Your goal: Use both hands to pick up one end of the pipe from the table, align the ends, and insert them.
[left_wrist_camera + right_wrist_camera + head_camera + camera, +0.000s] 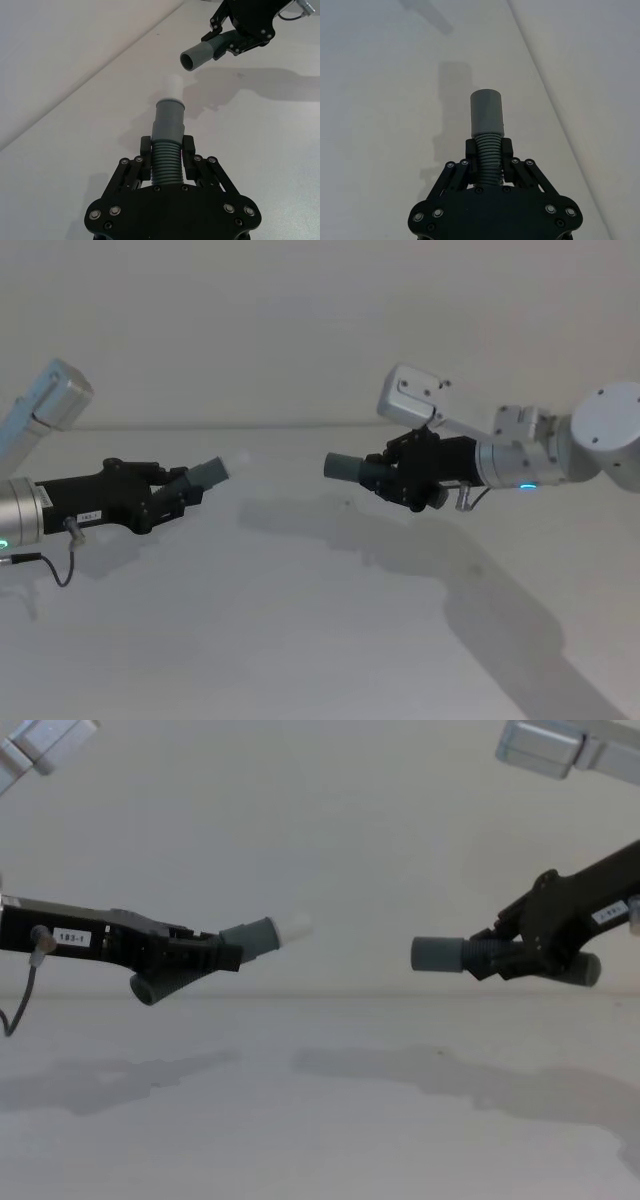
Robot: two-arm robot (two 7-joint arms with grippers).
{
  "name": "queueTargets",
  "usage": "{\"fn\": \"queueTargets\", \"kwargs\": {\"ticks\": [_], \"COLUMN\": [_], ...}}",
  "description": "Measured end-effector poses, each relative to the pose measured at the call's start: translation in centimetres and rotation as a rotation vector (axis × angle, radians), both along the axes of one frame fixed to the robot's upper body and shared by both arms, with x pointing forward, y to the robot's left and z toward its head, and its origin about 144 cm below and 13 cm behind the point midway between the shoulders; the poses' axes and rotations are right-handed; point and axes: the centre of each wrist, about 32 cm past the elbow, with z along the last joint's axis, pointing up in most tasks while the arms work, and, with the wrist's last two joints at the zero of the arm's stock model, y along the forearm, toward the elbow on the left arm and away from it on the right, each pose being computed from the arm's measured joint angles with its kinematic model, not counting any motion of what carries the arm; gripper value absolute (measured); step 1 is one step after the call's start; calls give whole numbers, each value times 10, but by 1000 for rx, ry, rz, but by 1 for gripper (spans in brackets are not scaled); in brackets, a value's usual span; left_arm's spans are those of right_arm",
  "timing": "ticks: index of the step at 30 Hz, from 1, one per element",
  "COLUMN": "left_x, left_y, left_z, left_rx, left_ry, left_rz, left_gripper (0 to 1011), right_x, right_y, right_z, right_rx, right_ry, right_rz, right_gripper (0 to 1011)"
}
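Note:
Both pipe pieces are held in the air above the white table. My left gripper is shut on a grey ribbed pipe piece whose narrower white tip points right. My right gripper is shut on the other ribbed piece, its wider grey sleeve end pointing left. A clear gap separates the two ends, and the white tip sits slightly higher than the sleeve mouth in the chest view. The left wrist view shows the open sleeve mouth ahead, off to one side of the tip.
A pale wall rises behind the table's far edge. A thin black cable hangs from my left wrist. Shadows of both arms fall on the table.

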Motion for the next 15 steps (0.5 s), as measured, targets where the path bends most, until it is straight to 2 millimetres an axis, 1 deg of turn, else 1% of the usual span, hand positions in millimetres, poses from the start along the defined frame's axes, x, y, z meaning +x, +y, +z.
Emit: {"fn": "queueTargets", "kwargs": {"ticks": [15], "left_x": [0], "left_y": [0], "left_z": [0], "left_rx": [0], "left_ry": [0], "left_rz": [0], "left_gripper": [331], "right_x": [0], "right_y": [10], "right_z": [15], "right_rx": [-3], "right_ry": [-13], "right_rz": [74], "right_gripper": [256]}}
